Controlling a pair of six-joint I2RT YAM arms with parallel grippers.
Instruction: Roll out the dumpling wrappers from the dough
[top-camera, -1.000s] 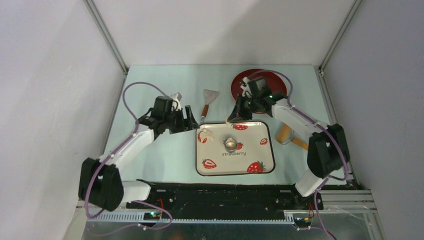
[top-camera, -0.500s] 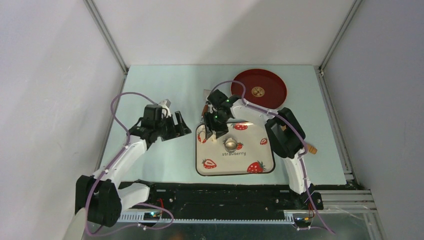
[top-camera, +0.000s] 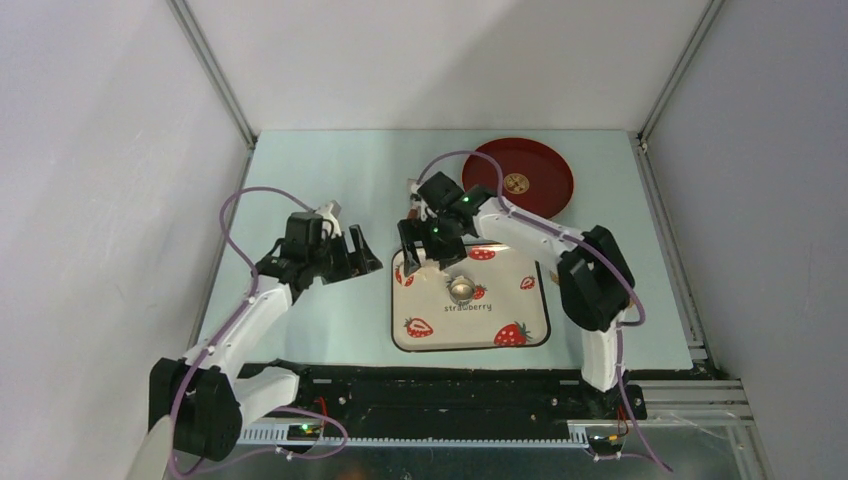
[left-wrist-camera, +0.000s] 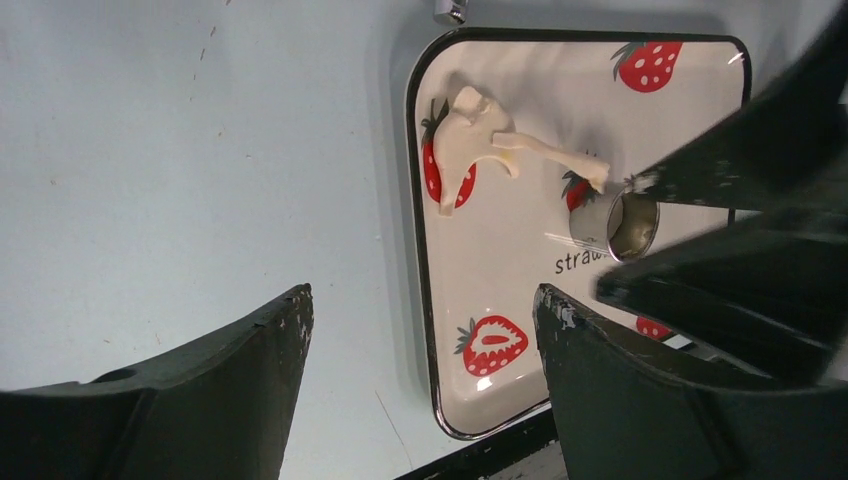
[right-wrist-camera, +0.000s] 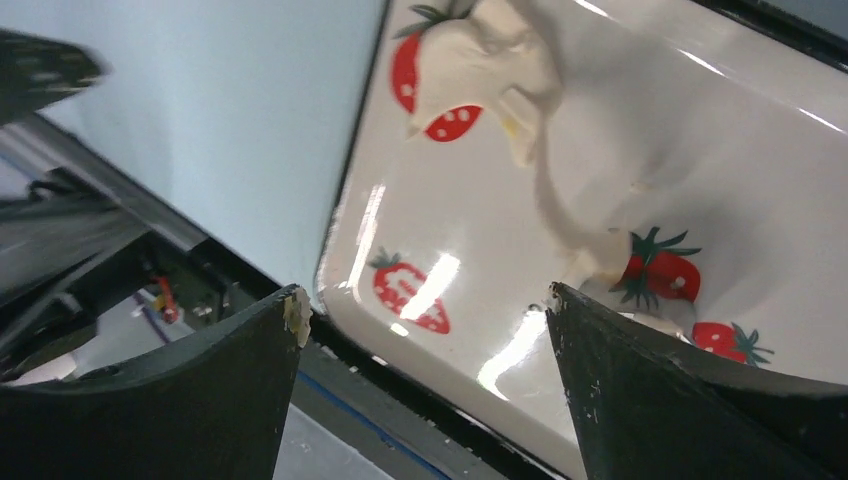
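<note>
A pale scrap of dough (left-wrist-camera: 463, 140) lies at the far left corner of the strawberry tray (top-camera: 465, 330), drawn out in a thin strand toward the metal cutter ring (top-camera: 461, 288). My right gripper (top-camera: 418, 258) hangs open just above that corner; in its wrist view the dough (right-wrist-camera: 478, 55) lies ahead of the empty right gripper (right-wrist-camera: 425, 300). My left gripper (top-camera: 362, 258) stands open beside the tray's left edge, with the left gripper (left-wrist-camera: 425, 310) holding nothing. One small round gold emblem is printed on the red plate (top-camera: 545, 170).
The right arm (left-wrist-camera: 760, 200) crosses low over the tray's far side and covers the table behind it. A scraper's pale blade (top-camera: 411, 185) peeks out past that arm. The table's black front rail (top-camera: 450, 385) runs below the tray.
The right arm swung from the red plate to the tray's far left corner and its jaws opened; the gold emblem now shows on the plate. The left arm drew back slightly.
</note>
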